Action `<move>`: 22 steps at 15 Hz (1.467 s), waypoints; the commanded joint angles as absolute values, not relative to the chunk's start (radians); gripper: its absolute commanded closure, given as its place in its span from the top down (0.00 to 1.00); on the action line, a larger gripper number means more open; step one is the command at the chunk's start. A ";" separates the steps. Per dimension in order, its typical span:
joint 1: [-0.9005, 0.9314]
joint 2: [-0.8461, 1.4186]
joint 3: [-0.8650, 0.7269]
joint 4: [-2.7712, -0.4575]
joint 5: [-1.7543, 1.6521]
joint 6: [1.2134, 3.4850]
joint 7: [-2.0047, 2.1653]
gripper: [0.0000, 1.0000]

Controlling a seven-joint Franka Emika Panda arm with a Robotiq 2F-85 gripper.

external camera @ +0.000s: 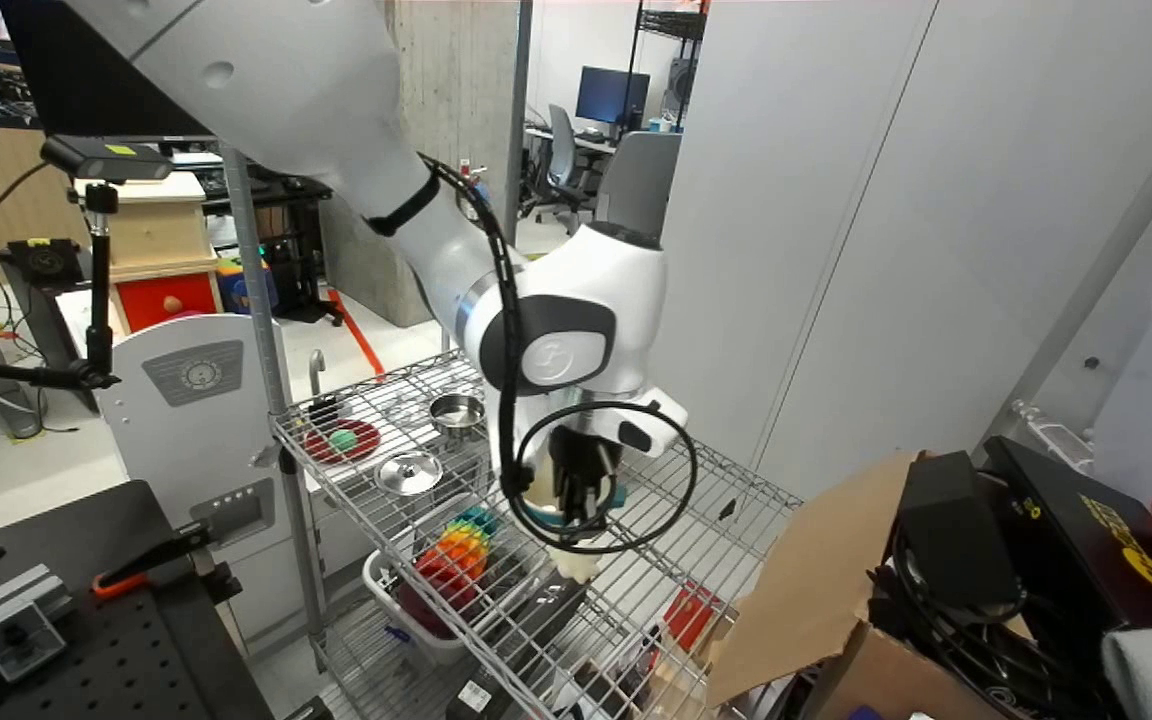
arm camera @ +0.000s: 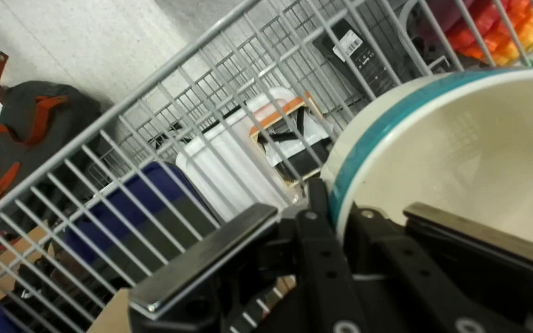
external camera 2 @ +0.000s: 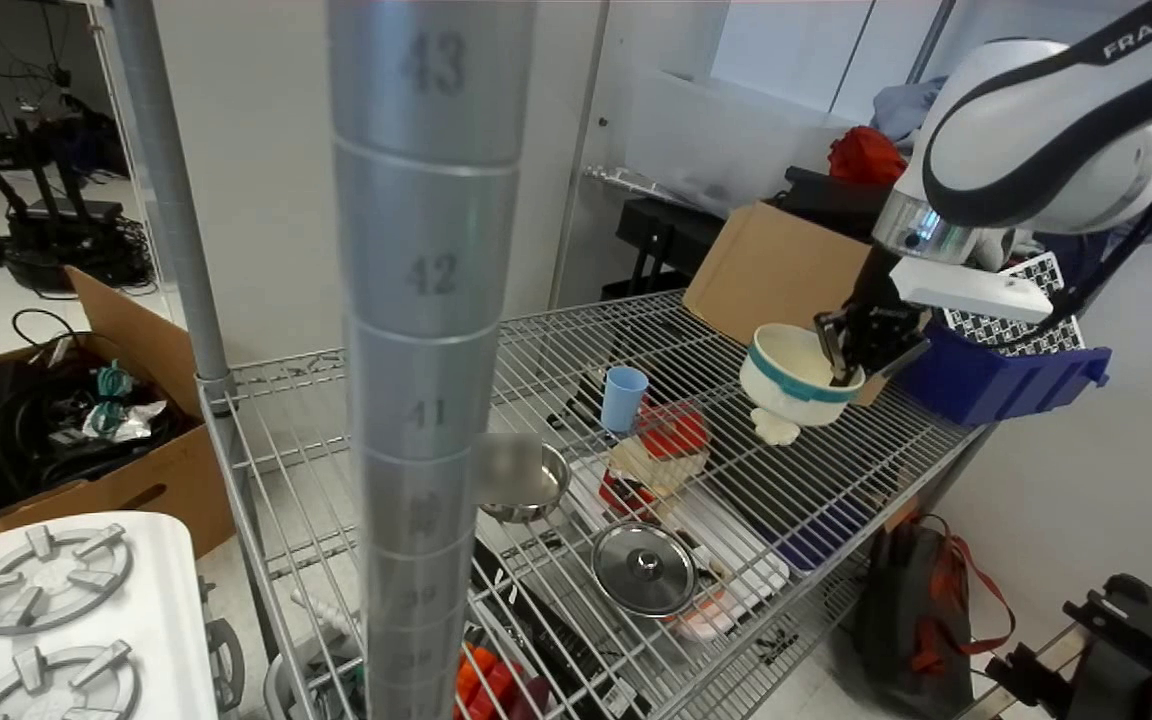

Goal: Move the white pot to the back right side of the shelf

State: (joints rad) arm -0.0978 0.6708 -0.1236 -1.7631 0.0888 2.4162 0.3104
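Observation:
The white pot (external camera 2: pixel 786 398), cream with a teal band near its rim, is held above the wire shelf (external camera 2: pixel 836 552) near the end by the cardboard box. A lumpy cream thing lies on the shelf below it. My gripper (external camera 2: pixel 841 368) is shut on the pot's rim, one finger inside and one outside. The wrist view shows the rim between the fingers (arm camera: pixel 340 210), with the pot (arm camera: pixel 470 152) filling the right side and the shelf's rail (arm camera: pixel 123 105) at upper left. In an exterior view the gripper (external camera: pixel 576 490) and cables hide most of the pot.
On the shelf are a light blue cup (external camera 2: pixel 624 398), a steel pan (external camera 2: pixel 556 480), a metal lid (external camera 2: pixel 644 567) and a red plate (external camera: pixel 351 445). An open cardboard box (external camera 2: pixel 781 270) and a blue bin (external camera 2: pixel 1006 390) stand by the pot's end. A metal post (external camera 2: pixel 426 250) rises in front.

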 commanded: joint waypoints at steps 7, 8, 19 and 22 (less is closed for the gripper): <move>-0.179 1.030 -0.126 -1.203 0.153 2.244 0.358 0.02; -0.181 1.064 -0.127 -1.157 0.156 2.249 0.376 0.02; -0.259 1.390 -0.144 -0.657 0.144 2.124 0.570 0.02; -0.275 1.473 -0.146 -0.539 0.139 2.069 0.598 0.02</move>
